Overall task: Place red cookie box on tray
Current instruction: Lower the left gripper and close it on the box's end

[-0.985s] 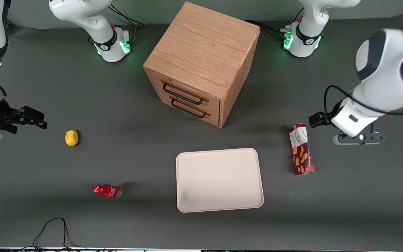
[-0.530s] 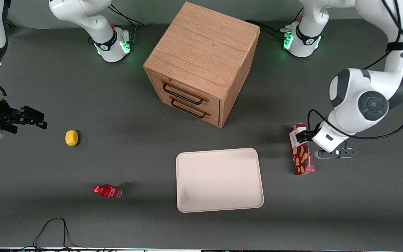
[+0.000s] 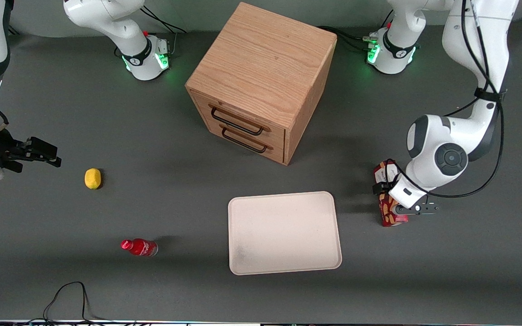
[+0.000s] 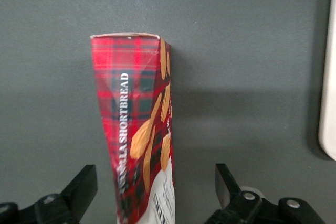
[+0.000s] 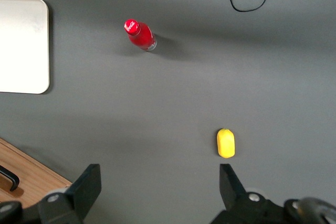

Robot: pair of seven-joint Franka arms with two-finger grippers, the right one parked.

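The red cookie box [image 3: 389,219] lies flat on the dark table beside the tray [image 3: 283,233], toward the working arm's end. It is a long tartan-red carton [image 4: 134,129] with biscuit pictures and a white label. My left gripper [image 3: 396,202] hangs right over the box's middle and covers part of it. In the left wrist view the gripper [image 4: 155,174] is open, one finger on each side of the carton with a gap on both sides. The cream-white tray's rim [image 4: 329,103] shows close by; nothing lies on the tray.
A wooden two-drawer cabinet [image 3: 261,81] stands farther from the front camera than the tray. A small red bottle [image 3: 139,247] and a yellow fruit [image 3: 92,178] lie toward the parked arm's end. A black cable [image 3: 68,296] loops at the table's near edge.
The left arm has come almost straight down over the cookie box, which has not moved.
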